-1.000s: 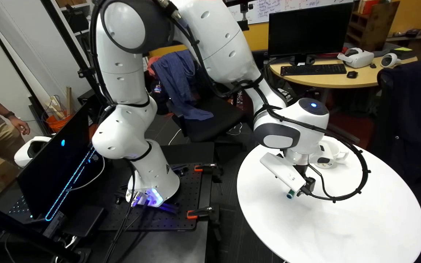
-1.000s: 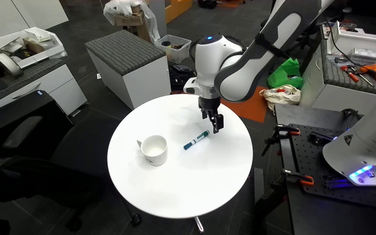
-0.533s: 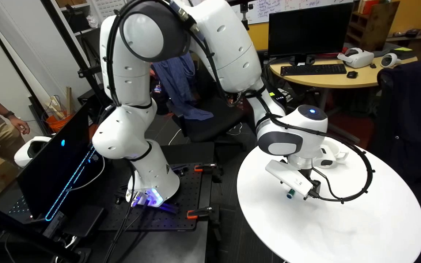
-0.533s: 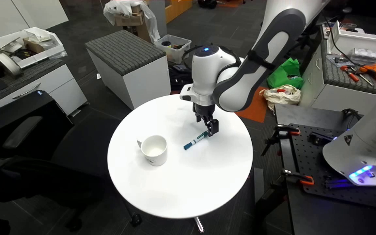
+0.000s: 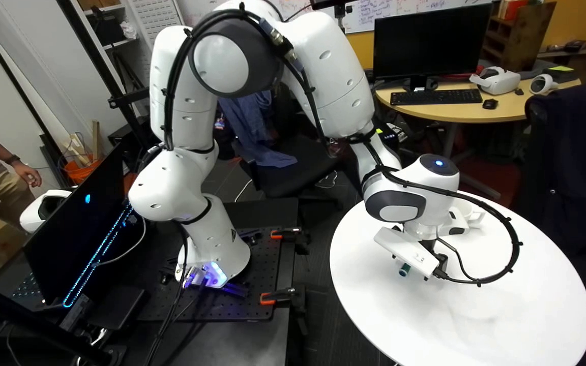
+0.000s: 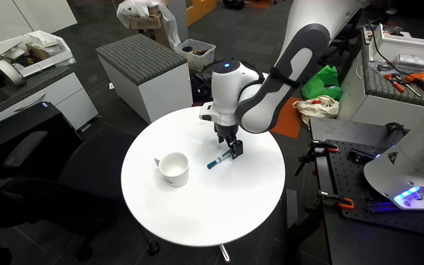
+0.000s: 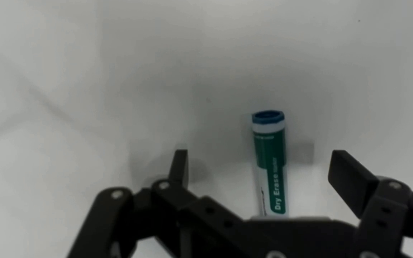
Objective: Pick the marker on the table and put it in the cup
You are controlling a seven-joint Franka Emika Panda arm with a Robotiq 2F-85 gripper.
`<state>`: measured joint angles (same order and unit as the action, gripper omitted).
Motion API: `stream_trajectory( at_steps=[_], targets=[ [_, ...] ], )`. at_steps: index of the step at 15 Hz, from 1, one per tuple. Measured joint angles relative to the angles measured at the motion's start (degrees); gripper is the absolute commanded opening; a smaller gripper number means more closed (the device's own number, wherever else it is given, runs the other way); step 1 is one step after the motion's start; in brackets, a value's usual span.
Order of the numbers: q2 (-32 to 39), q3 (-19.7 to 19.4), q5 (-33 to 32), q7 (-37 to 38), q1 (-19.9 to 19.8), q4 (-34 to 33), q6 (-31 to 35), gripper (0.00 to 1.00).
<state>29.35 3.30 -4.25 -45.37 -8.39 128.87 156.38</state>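
Marker (image 6: 219,159) partly beneath parted end effector (image 7: 259,157); arm (image 5: 341,76) arched downward.

In the wrist view, the marker (image 7: 270,163) reads "Dry Erase Marker" in white on green, between the parted jaws and nearer the one at the view's right. "Dry" sits deepest between them; the smaller, blurred "Marker" comes about level with their tips. A tiny line of print just beyond the tips is illegible. In an exterior view, the cup (image 6: 180,178), past the marker's far end from the jaws, bears a small unreadable print. Well apart from the jaws, the base (image 6: 407,175) has a dark triangular sign, and the whiteboard (image 5: 394,11) handwriting too blurred to read.
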Motion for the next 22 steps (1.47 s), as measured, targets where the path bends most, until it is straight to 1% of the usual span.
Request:
stream_trajectory(
  at_steps=[1, 2, 3, 4, 5, 6, 7, 8, 9, 13, 14, 16, 19, 22],
  targets=[
    [0.25, 0.11, -0.02, 0.00, 0.00, -0.24, 0.00, 1.00],
    [0.48, 0.20, -0.02, 0.00, 0.00, -0.45, 0.00, 0.96],
    [0.67, 0.26, -0.03, 0.00, 0.00, -0.62, 0.00, 0.85],
    [0.84, 0.31, -0.04, 0.00, 0.00, -0.75, 0.00, 0.72],
    [1.01, 0.36, -0.04, 0.00, 0.00, -0.85, 0.00, 0.69],
    [1.18, 0.40, -0.04, 0.00, 0.00, -0.96, 0.00, 0.62],
    [1.36, 0.43, -0.04, 0.00, 0.00, -1.04, 0.00, 0.53],
    [1.53, 0.44, -0.04, 0.00, 0.00, -1.12, 0.00, 0.50],
    [1.63, 0.44, -0.06, 0.00, -0.01, -1.25, 0.01, 0.37],
    [1.63, 0.44, -0.11, 0.00, -0.04, -2.03, 0.01, 0.07],
    [1.63, 0.44, -0.13, 0.00, -0.05, -2.20, 0.01, 0.01],
    [1.65, 0.45, -0.16, 0.00, -0.03, -2.31, 0.01, 0.05],
    [1.66, 0.45, -0.16, 1.01, -0.01, -2.33, 0.02, 0.05],
    [1.57, 0.46, -0.15, 3.57, 0.01, -2.44, 0.75, 0.05]
  ],
)
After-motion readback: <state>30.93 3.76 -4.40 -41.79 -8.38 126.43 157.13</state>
